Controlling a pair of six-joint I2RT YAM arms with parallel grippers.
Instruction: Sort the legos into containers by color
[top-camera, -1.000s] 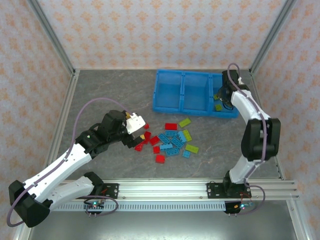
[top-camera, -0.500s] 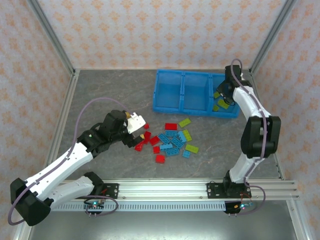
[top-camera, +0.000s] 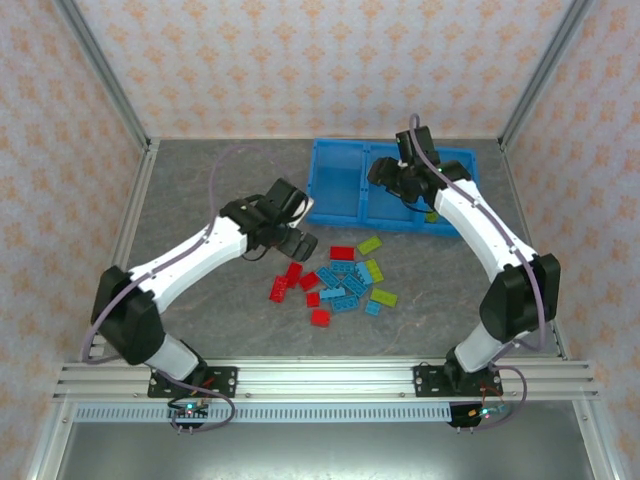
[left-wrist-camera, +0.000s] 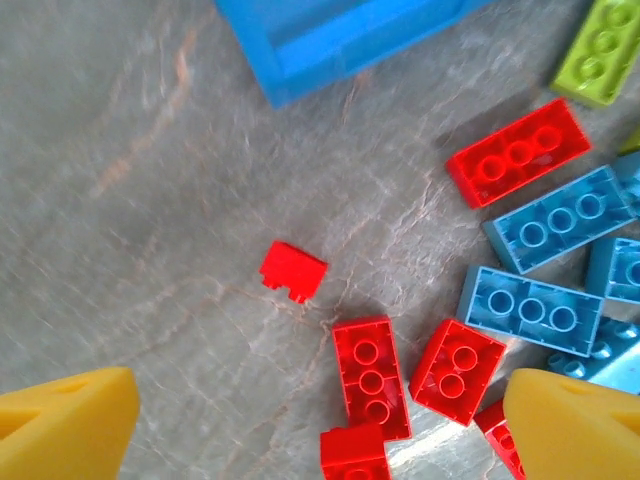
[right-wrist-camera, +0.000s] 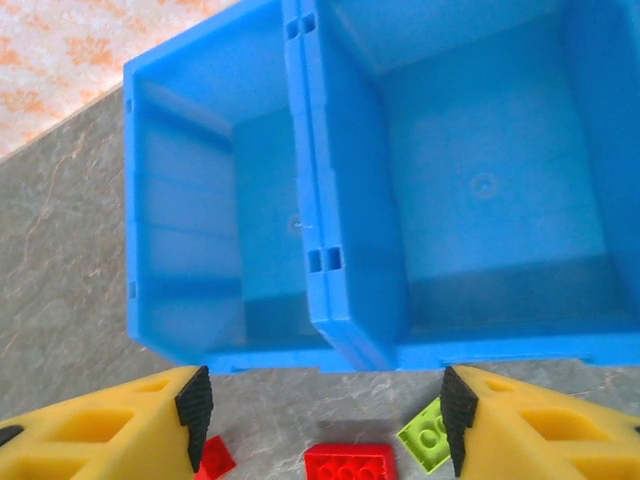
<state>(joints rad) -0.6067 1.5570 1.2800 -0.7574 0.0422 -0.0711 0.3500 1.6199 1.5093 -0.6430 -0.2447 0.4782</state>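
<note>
The left claw (left-wrist-camera: 320, 425) hangs with jaws wide apart and empty over the loose legos (top-camera: 335, 280) in the middle of the surface, between its near edge and the blue tray (top-camera: 335, 190). The right claw (right-wrist-camera: 320, 425), parted and empty, hovers over the tray's containers (right-wrist-camera: 480, 180) by the far edge. Lime pieces (top-camera: 432, 215) lie in the rightmost one.

Red, light blue and lime legos (top-camera: 345, 278) on grey marbled table (top-camera: 200, 195); bright blue tray (top-camera: 338, 187).
</note>
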